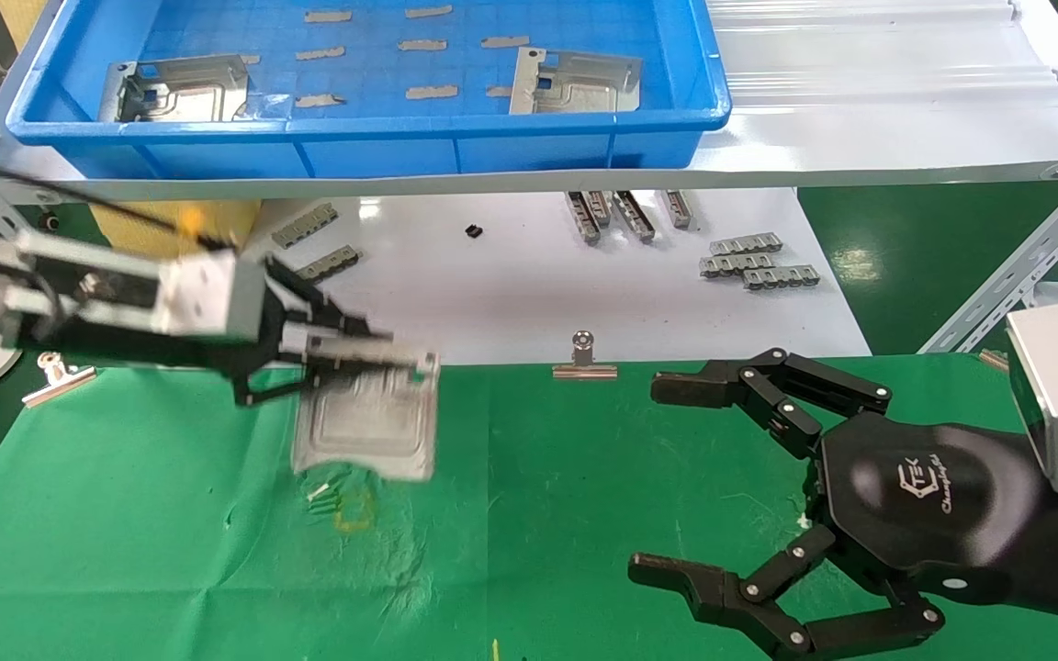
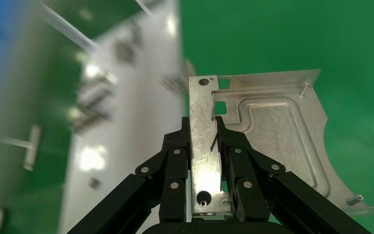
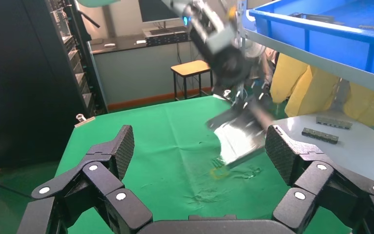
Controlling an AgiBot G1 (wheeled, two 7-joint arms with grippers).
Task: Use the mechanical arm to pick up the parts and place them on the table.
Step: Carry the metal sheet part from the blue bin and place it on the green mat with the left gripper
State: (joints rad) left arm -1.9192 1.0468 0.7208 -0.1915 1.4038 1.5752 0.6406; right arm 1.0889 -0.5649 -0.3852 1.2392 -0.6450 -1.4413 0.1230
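My right gripper (image 1: 644,477) hangs nearest to me over the green table (image 1: 152,569), its black fingers (image 3: 108,163) spread wide with nothing between them, well to the right of the yellow square mark (image 1: 354,509).

My left gripper (image 1: 359,353) is beyond that mark and a little to its left, its fingers (image 2: 177,165) closed onto the flat flange of one part (image 1: 368,413). The plate hangs tilted from that pinch, lifted off the cloth, its lower edge just above the yellow mark. In the left wrist view the flange runs straight up between the two closed pads, with the ribbed body of the part (image 2: 272,131) spreading to one side.

Beyond the yellow mark, a silver binder clip (image 1: 584,358) sits at the far edge of the cloth, where the white board (image 1: 511,285) begins; small grey ridged strips (image 1: 754,262) lie on that board.

Farthest from the mark, the blue tray (image 1: 364,119) sits on a raised shelf and holds two more parts, one near its left end (image 1: 175,90) and one right of its centre (image 1: 575,84).
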